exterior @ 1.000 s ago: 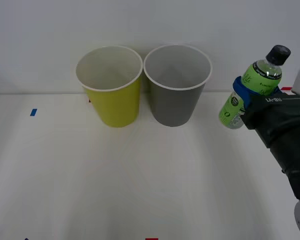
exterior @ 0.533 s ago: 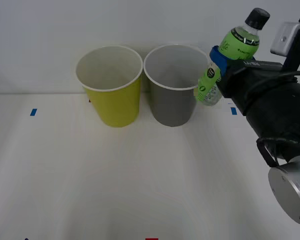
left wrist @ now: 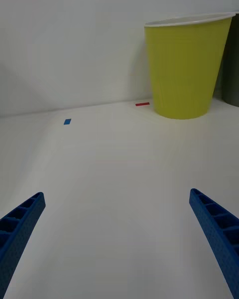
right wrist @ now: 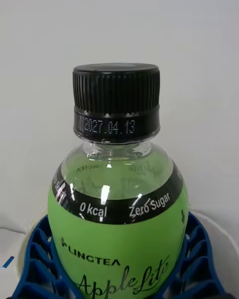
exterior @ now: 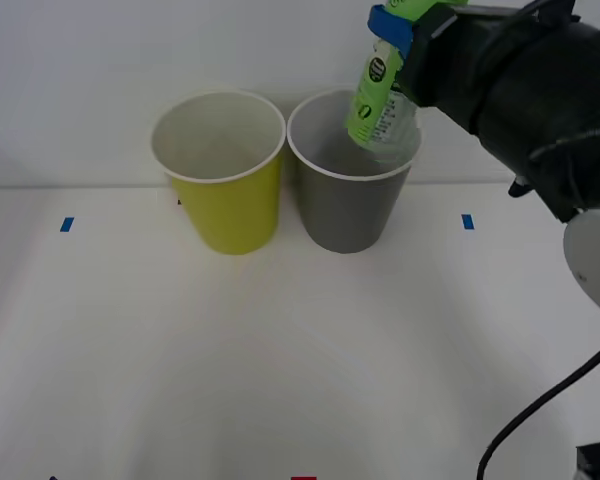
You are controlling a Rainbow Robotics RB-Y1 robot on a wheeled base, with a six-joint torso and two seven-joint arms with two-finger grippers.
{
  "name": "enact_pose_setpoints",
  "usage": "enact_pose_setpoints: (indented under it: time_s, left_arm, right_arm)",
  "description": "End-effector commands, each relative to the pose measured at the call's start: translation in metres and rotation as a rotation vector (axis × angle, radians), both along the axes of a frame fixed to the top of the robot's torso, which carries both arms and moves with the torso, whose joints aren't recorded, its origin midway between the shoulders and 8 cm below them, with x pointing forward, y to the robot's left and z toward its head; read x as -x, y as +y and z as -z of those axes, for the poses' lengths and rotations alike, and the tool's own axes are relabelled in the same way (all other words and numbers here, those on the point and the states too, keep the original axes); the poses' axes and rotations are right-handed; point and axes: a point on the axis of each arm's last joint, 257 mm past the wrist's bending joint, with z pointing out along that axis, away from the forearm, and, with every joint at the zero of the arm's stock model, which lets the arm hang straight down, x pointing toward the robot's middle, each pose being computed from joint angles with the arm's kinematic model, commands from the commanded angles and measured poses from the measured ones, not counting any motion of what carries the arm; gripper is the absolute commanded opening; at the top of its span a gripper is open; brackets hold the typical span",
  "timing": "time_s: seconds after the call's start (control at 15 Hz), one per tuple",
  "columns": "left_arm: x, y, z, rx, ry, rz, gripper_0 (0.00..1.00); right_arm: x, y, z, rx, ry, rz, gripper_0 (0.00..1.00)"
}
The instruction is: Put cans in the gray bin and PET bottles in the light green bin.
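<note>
Because the PET bottle [exterior: 379,95] is small, stiff-walled and smooth, with no liquid visible below the neck, it is judged light but slippery, best taken around the labelled body, as is done here: the right gripper [exterior: 400,25] is closed on its green label, blue fingers [right wrist: 199,259] cupping both sides below the black cap [right wrist: 117,99]. The bottle is held tilted, its base over the mouth of the gray bin [exterior: 352,190], whereas the light green bin [exterior: 223,185] stands just beside, rims nearly touching. Open air is left above both rims. The left gripper [left wrist: 119,239] hangs spread over the bare white table [exterior: 280,360], well apart.
</note>
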Motion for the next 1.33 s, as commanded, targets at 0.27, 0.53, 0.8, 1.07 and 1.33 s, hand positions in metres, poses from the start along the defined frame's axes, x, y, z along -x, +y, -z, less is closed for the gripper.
enact_pose_setpoints:
  time_s: [0.27, 0.53, 0.8, 1.07, 1.33]
  left_arm:
    - [0.000, 0.000, 0.000, 0.000, 0.000, 0.000, 1.00]
    - [0.000, 0.000, 0.000, 0.000, 0.000, 0.000, 1.00]
    - [0.000, 0.000, 0.000, 0.000, 0.000, 0.000, 1.00]
    - [0.000, 0.000, 0.000, 0.000, 0.000, 0.000, 1.00]
    - [0.000, 0.000, 0.000, 0.000, 0.000, 0.000, 1.00]
  right_arm:
    - [-0.038, 0.059, -0.019, 0.066, 0.045, -0.133, 0.00]
    - [-0.066, 0.093, -0.022, 0.095, -0.022, -0.167, 0.00]
    - [-0.089, 0.116, -0.035, 0.104, -0.048, -0.190, 0.00]
    - [-0.106, 0.149, -0.034, 0.094, -0.100, -0.234, 0.00]
    - [-0.098, 0.170, -0.033, 0.124, -0.109, -0.265, 0.00]
